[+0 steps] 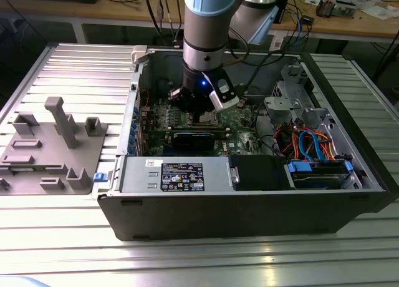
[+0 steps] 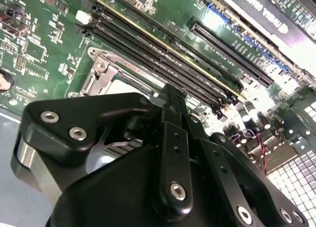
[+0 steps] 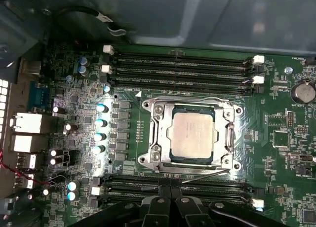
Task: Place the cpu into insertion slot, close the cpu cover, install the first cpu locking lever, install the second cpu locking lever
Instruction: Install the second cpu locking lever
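Note:
In the first wrist view the cpu [image 3: 192, 133] lies flat in the insertion slot [image 3: 150, 159], its silver-grey top showing through the window of the cpu cover [image 3: 230, 138], which lies down over it. One thin locking lever [image 3: 202, 173] runs slanted along the socket's edge nearest my fingertips [image 3: 163, 186]. Another wire lever [image 3: 187, 99] runs along the opposite edge. My gripper [image 3: 170, 185] has its two black fingers pressed together beside the slanted lever. In the second wrist view the shut gripper [image 2: 170, 94] hangs over the socket frame [image 2: 106, 74]. In the exterior view my gripper [image 1: 202, 115] reaches down into the open computer case.
Black memory slots [image 3: 182, 64] flank the socket on two sides. A long black card [image 1: 196, 139] and the power-supply box [image 1: 181, 175] lie close to the arm. Blue and orange cables [image 1: 312, 143] fill the case at the exterior view's right. A grey fixture plate [image 1: 53, 146] sits outside the case.

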Controlling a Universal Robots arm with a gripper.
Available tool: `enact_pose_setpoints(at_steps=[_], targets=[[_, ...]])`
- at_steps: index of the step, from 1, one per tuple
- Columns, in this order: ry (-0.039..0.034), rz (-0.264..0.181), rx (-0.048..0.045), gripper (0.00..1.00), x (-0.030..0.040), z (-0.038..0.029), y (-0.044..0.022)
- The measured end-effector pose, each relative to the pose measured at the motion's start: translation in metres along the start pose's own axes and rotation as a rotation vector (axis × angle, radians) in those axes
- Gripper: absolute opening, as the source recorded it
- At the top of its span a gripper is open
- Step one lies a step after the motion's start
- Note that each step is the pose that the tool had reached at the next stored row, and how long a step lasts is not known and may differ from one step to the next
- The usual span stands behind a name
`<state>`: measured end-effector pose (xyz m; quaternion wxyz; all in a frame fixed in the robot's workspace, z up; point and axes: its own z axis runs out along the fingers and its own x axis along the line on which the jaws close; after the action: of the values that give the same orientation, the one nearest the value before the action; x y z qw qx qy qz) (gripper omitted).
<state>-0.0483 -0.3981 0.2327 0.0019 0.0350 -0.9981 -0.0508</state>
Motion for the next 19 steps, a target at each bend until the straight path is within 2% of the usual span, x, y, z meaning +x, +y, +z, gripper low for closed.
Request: enact_pose_setpoints(at_steps=[1,3,4,8,14,16,17,19], targets=[[-0.0002,0.0,-0.0061,0.11,0.0004,0.0001,-0.0006],[-0.0011,0.0,-0.0254,0.11,0.0026,0.0006,-0.0027],[-0.0011,0.0,-0.03,0.11,0.0033,0.001,-0.004],[0.0006,0.0,-0.0365,0.11,0.0055,0.0035,-0.008],[0.0024,0.0,-0.0439,0.11,0.0105,0.006,-0.0094],[0.0029,0.0,-0.0616,0.11,0.013,0.01,-0.0127],[0.0026,0.0,-0.0821,0.11,0.0136,0.0103,-0.02],[0.0028,0.0,-0.0843,0.11,0.0138,0.0127,-0.0203]])
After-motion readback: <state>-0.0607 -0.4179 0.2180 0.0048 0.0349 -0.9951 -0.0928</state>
